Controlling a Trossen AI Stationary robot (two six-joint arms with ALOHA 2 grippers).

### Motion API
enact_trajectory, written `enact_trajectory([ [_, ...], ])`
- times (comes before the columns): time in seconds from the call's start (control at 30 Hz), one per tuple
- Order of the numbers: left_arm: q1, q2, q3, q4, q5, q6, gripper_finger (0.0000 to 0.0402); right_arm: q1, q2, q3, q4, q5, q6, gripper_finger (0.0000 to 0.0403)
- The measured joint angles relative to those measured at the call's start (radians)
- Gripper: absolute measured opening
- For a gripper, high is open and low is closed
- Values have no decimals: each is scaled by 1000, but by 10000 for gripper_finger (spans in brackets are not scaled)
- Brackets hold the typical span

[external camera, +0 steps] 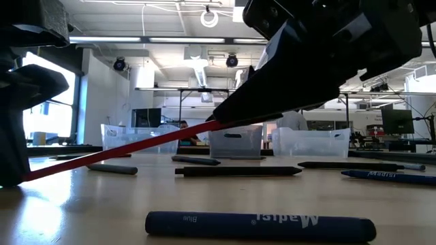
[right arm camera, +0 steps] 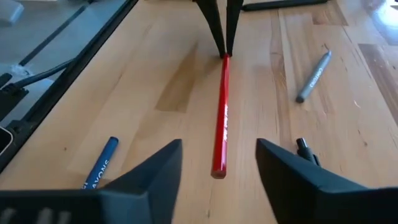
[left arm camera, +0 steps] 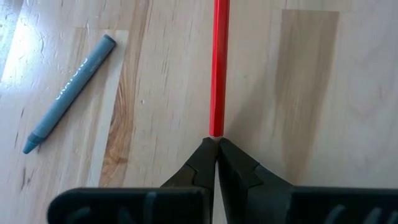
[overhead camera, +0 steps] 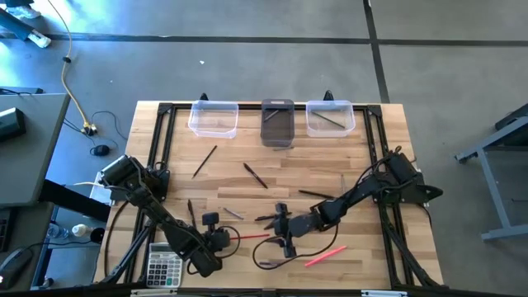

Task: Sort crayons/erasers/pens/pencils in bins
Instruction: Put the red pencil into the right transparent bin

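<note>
Barely begun: most sticks (overhead camera: 254, 175) lie loose on the worktop (overhead camera: 272, 161), and few are in the bins (overhead camera: 331, 117). Left fingers (left arm camera: 216, 158) pinch the red pencil (left arm camera: 217, 68) near the front edge, while right fingers (right arm camera: 219, 171) gape open around its other end.

Wooden table (overhead camera: 346, 165): bins (overhead camera: 214, 119), scattered pencils (overhead camera: 254, 175), seemingly.

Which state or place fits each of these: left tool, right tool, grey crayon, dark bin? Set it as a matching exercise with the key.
1. left tool
2. right tool
3. grey crayon
4. dark bin

A. between the two clear bins
B. open, fingers either side of the red pencil's free end
C. lying loose on the table
D. shut on the red pencil's other end

Pairs: 1-D, 2-B, 3-C, 4-A
</note>
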Motion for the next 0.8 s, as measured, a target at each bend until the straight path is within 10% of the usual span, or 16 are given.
enact_trajectory([
  [0.27,0,0,0,0,-7,0,0,0,0,0,-18,11,3,84],
  [0.8,2,0,0,-1,-15,-18,0,-1,0,-2,-22,19,1,20],
])
